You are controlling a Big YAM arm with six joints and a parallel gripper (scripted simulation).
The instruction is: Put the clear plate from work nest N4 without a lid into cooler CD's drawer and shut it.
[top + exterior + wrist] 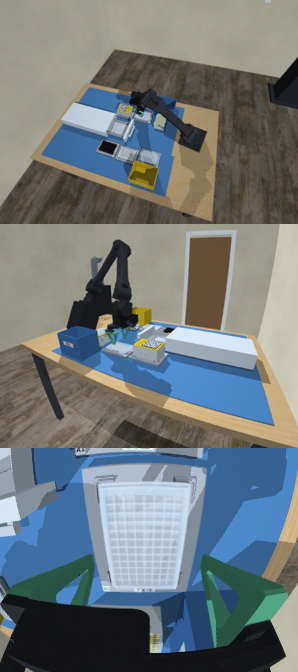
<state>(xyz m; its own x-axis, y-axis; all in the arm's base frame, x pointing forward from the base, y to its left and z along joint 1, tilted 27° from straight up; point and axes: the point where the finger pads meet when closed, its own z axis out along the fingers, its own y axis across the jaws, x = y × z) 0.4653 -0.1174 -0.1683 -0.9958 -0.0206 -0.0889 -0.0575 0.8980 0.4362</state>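
Observation:
A clear plate (144, 116) (120, 348) (144, 538) without a lid lies flat in its grey nest (145, 473); the nest's label is too small to read. My gripper (119, 340) (147, 560) is open and empty. It points down above the plate, one green finger beyond each long side, clear of it in the wrist view. The white cooler (88, 117) (209, 346) has its drawer (118, 128) pulled out, and the drawer looks empty. The drawer's front with its bar handle (132, 131) faces the arm's base. A small amber spot shows at the housing's front edge.
The yellow-topped tip box (125, 108) (148, 350) stands close beside the plate's nest. A pale-yellow-topped box (160, 121) and the blue bin (78, 343) are on the base side. Across the mat are a black plate (108, 147), a white one (127, 154) and the yellow bin (144, 175) (144, 316).

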